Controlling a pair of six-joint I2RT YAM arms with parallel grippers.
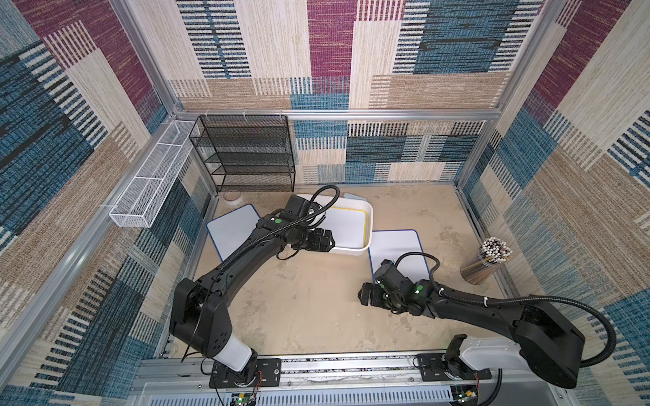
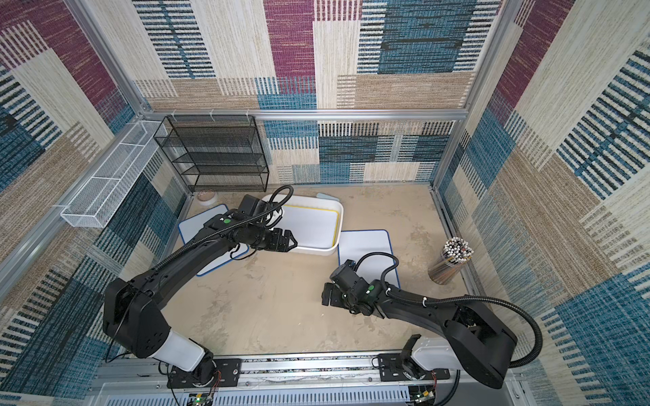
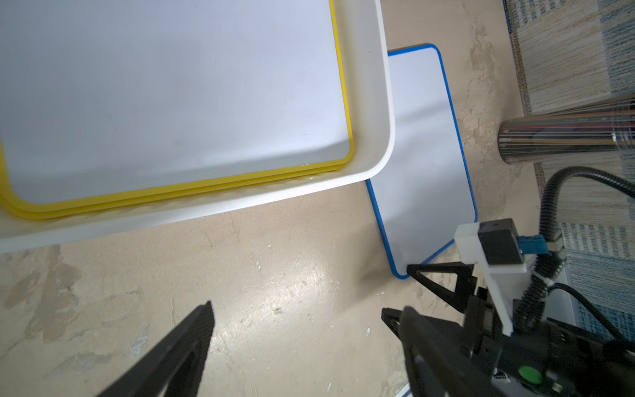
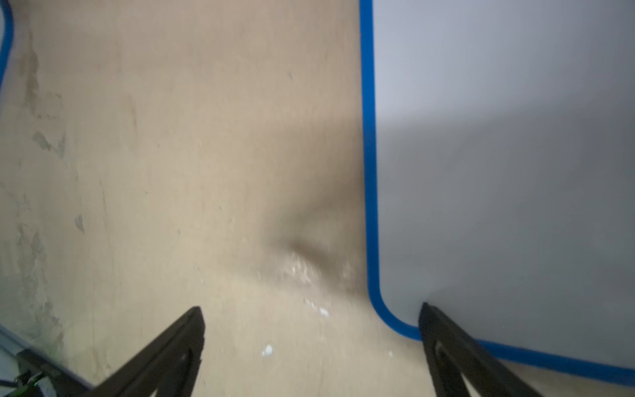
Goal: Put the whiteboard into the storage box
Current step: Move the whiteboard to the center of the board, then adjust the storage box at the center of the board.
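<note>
The storage box (image 1: 368, 215) (image 2: 339, 218) (image 3: 385, 103) is a shallow white tub at mid-table. Two yellow-edged whiteboards (image 1: 346, 228) (image 2: 309, 225) (image 3: 171, 86) lie stacked flat inside it. A blue-edged whiteboard (image 1: 397, 249) (image 2: 365, 253) (image 3: 422, 154) (image 4: 498, 172) lies on the table against the box's right side. Another blue-edged whiteboard (image 1: 230, 228) (image 2: 197, 225) lies left of the box, partly under my left arm. My left gripper (image 1: 330, 240) (image 2: 292, 242) (image 3: 305, 306) hangs open and empty over bare table by the box's front wall. My right gripper (image 1: 362, 295) (image 2: 325, 297) (image 4: 311, 307) is open and empty, one finger over the right board's near-left corner.
A black mesh shelf rack (image 1: 246, 154) stands against the back wall, and a long white wire basket (image 1: 151, 182) hangs on the left wall. A clear cup of pencils (image 1: 489, 260) (image 3: 563, 137) stands at the right edge. A small round dish (image 1: 232, 197) sits under the rack.
</note>
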